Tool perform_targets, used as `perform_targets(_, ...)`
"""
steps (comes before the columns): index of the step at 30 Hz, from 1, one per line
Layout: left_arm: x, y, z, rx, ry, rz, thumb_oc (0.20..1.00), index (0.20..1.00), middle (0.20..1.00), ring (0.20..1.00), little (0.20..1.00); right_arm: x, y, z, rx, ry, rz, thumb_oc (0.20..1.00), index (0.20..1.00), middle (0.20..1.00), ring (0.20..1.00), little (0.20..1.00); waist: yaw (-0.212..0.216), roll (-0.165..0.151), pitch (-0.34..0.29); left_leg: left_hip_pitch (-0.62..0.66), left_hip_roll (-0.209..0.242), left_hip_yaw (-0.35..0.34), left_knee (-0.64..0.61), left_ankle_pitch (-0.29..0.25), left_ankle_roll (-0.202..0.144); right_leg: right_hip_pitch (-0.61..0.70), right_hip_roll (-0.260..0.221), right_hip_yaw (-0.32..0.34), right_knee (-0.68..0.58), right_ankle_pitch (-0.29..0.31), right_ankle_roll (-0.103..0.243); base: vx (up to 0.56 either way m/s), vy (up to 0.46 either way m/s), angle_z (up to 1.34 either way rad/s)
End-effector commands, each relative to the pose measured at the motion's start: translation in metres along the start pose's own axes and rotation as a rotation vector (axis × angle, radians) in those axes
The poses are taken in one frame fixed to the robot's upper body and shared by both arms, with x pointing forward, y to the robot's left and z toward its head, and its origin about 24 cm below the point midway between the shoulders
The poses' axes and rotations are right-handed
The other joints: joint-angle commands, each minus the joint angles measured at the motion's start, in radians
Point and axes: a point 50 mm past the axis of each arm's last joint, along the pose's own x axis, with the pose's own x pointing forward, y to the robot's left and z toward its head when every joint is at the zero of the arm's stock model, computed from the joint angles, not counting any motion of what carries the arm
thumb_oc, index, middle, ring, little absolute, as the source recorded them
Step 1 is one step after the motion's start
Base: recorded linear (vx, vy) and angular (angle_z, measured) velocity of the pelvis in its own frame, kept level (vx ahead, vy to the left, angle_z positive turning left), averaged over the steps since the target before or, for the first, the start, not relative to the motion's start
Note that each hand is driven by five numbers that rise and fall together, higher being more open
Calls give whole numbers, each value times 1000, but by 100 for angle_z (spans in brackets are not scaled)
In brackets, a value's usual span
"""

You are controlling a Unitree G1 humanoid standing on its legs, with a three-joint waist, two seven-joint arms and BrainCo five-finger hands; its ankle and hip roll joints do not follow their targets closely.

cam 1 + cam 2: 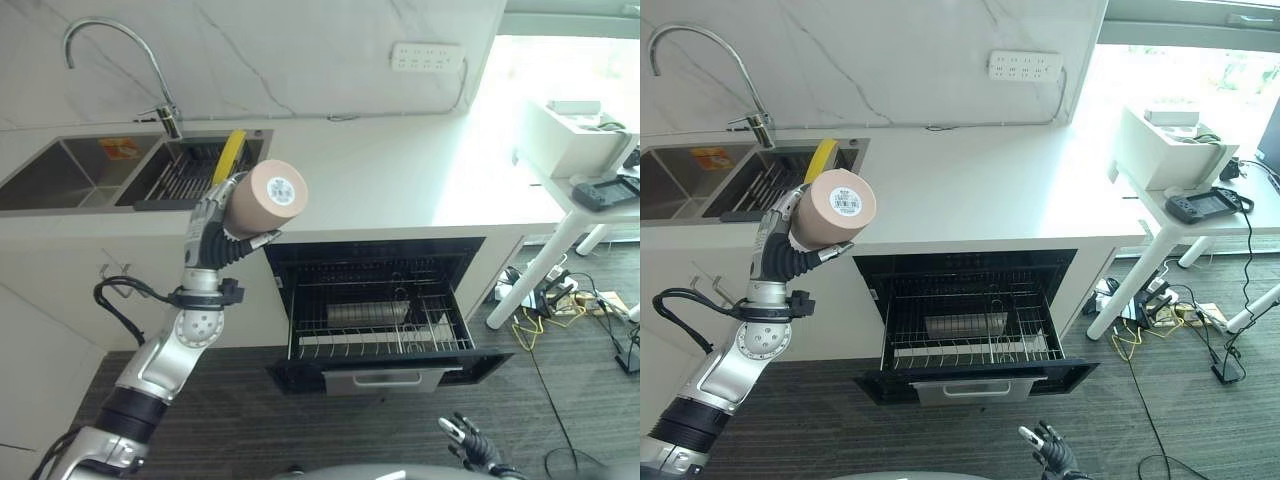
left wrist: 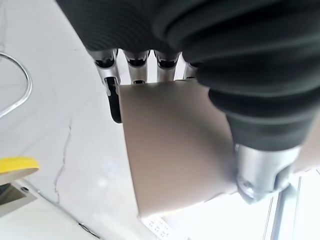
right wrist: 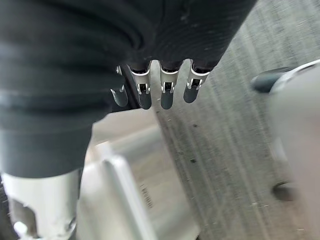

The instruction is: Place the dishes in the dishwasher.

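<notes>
Beige and matte, the cup [image 2: 175, 150] lies across the left hand [image 1: 212, 232], fingers [image 2: 114, 95] curled over its far side and the thumb clamping the near side, so the hand is closed on it. Its long axis runs roughly sideways, from the palm out toward the robot's right and slightly up, with the flat labelled base [image 1: 277, 190] facing away from the fingers and the mouth tucked back toward the wrist. Whether the mouth end is clear of the palm is hidden by the dark cover.

Below and to the right of those fingers, well apart from them, stands the dishwasher [image 1: 375, 320], its drawer front upright and its wire rack [image 1: 380, 335] drawn out. That is the relation the next move turns on, as I judge it: the cup must travel down and rightward, and be turned so its mouth faces the tines. A metal piece [image 1: 365, 313] already lies in the rack, too small to identify.

Behind the fingers, the sink [image 1: 130, 170] holds a yellow dish [image 1: 231, 155], partly cut off by the cup.

Right hand [image 1: 468, 440] hangs low near the floor, fingers [image 3: 166, 95] loosely straight and holding nothing; the left is plainly the working hand.
</notes>
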Motion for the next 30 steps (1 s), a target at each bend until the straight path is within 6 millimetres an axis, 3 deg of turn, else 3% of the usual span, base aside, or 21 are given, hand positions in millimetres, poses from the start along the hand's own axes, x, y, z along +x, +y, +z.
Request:
perform_targets(1, 21, 22, 15, 17, -127, 80, 200, 200, 200, 200, 200, 2, -14, 22, 92, -105, -70, 1000, 1000, 1000, 1000, 1000, 0, 28, -20, -1, 73, 9, 8, -61, -44, -77, -117, -26, 17, 41, 82, -27, -17, -10)
perform_targets(6, 24, 23, 13, 26, -131, 61, 200, 200, 200, 200, 200, -5, -27, 10, 140, -75, -137, 1000, 1000, 1000, 1000, 1000, -21, 21, -34, 11, 70, 31, 8, -76, -36, -80, -119, -13, 7, 50, 89, -18, -13, -16)
perform_targets(9, 25, 20, 12, 24, -132, 52, 200, 200, 200, 200, 200, -13, -45, -1, 283, -60, -273, 1000, 1000, 1000, 1000, 1000, -35, 19, -43, 18, 72, 43, 8, -80, -33, -81, -111, 10, 2, 51, 88, -11, -7, -16)
perform_targets(11, 25, 18, 10, 24, -122, 51, 200, 200, 200, 200, 200, -21, -66, 8, 330, -129, -488, 1000, 1000, 1000, 1000, 1000, -50, 18, -44, 24, 73, 51, 8, -81, -33, -82, -107, 24, 1, 54, 88, -1, 2, -9)
perform_targets(12, 26, 17, 9, 22, -114, 52, 200, 200, 200, 200, 200, -25, -79, 23, 328, -192, -640, 1000, 1000, 1000, 1000, 1000, -59, 17, -42, 27, 73, 54, 8, -83, -32, -83, -106, 34, 0, 57, 89, -9, -3, -4)
perform_targets(13, 26, 17, 9, 12, -108, 53, 200, 200, 200, 200, 200, -25, -79, 40, 315, -248, -702, 1000, 1000, 1000, 1000, 1000, -64, 16, -37, 30, 71, 51, 8, -85, -29, -83, -105, 40, 1, 59, 88, -22, -9, -10)
perform_targets(14, 26, 16, 9, 4, -104, 53, 200, 200, 200, 200, 200, -24, -74, 60, 313, -328, -723, 1000, 1000, 1000, 1000, 1000, -68, 15, -31, 32, 69, 48, 8, -86, -27, -83, -105, 46, 1, 60, 87, -57, -15, -17)
perform_targets(15, 25, 15, 8, -1, -91, 47, 200, 200, 200, 200, 200, -24, -54, 95, 310, -467, -695, 1000, 1000, 1000, 1000, 1000, -77, 13, -26, 34, 65, 44, 8, -87, -23, -85, -104, 53, 2, 63, 86, -63, -16, -21)
perform_targets(18, 21, 10, 1, 5, -38, 34, 200, 200, 200, 200, 200, -43, -12, 150, 269, -782, -526, 1000, 1000, 1000, 1000, 1000, -105, 12, -24, 39, 58, 47, 10, -92, -12, -89, -102, 73, 4, 62, 87, -43, -5, -16)
perform_targets(20, 16, 5, -7, -31, 21, 28, 200, 200, 200, 200, 200, -57, 8, 174, 209, -943, -408, 1000, 1000, 1000, 1000, 1000, -120, 12, -29, 45, 58, 58, 13, -94, -8, -93, -106, 82, 5, 63, 90, -12, 12, -17)
perform_targets(22, 10, -5, -16, -202, 142, 17, 200, 200, 200, 200, 200, -72, 36, 199, 107, -1072, -274, 1000, 1000, 1000, 1000, 1000, -128, 18, -35, 53, 56, 69, 18, -100, -6, -100, -109, 96, 5, 63, 93, 3, 40, -29)
perform_targets(27, -8, -37, -24, -478, 354, -45, 200, 200, 200, 200, 200, -94, 88, 225, -29, -1189, 56, 1000, 1000, 1000, 1000, 1000, -132, 27, -35, 67, 52, 87, 30, -107, -2, -106, -111, 122, 9, 64, 95, 3, 30, -31)
perform_targets(30, -10, -49, -21, -548, 377, -91, 200, 200, 200, 200, 200, -106, 119, 232, -140, -1228, 292, 1000, 1000, 1000, 1000, 1000, -125, 26, -35, 66, 51, 89, 45, -114, -3, -110, -118, 122, 10, 67, 99, 0, 0, 0)
